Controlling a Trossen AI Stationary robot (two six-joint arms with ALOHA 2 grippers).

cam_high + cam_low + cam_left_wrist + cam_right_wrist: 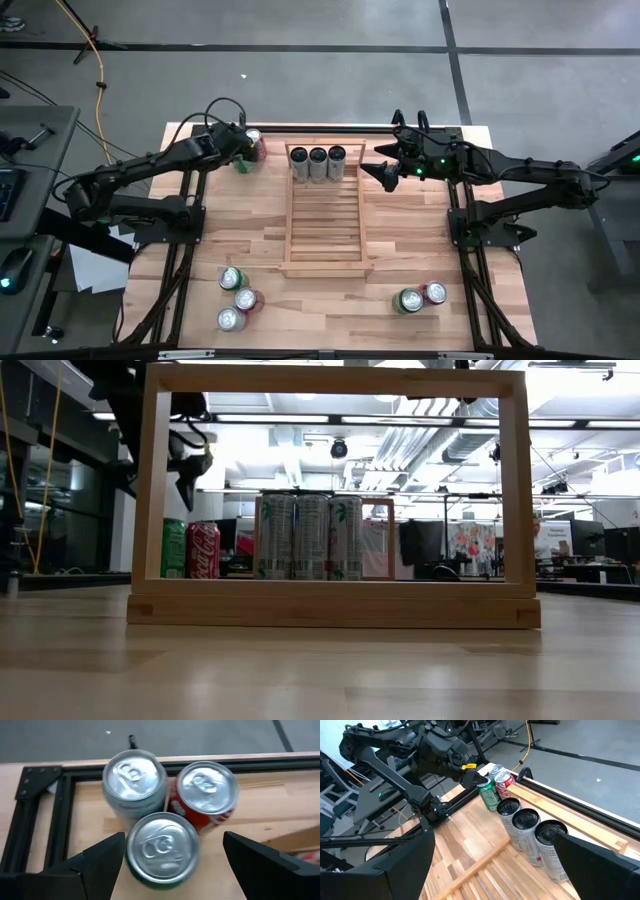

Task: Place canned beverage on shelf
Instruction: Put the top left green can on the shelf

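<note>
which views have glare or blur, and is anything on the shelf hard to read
Low view: bright ceiling lights wash out the background, leaving the three silver cans on the shelf backlit, labels hard to read. Left wrist view: the green can is soft at its lower edge. High view: evenly lit.

Non-task stuff only: wood-plank worktop on a black frame, grey floor around it with dark seam lines. Yellow cable trails across the floor at the far left. Left edge has a grey side desk with a mouse on it. White sheets of paper on the floor by the worktop's left side. Low view: office background, ceiling light strips, pipework, desks behind.
</note>
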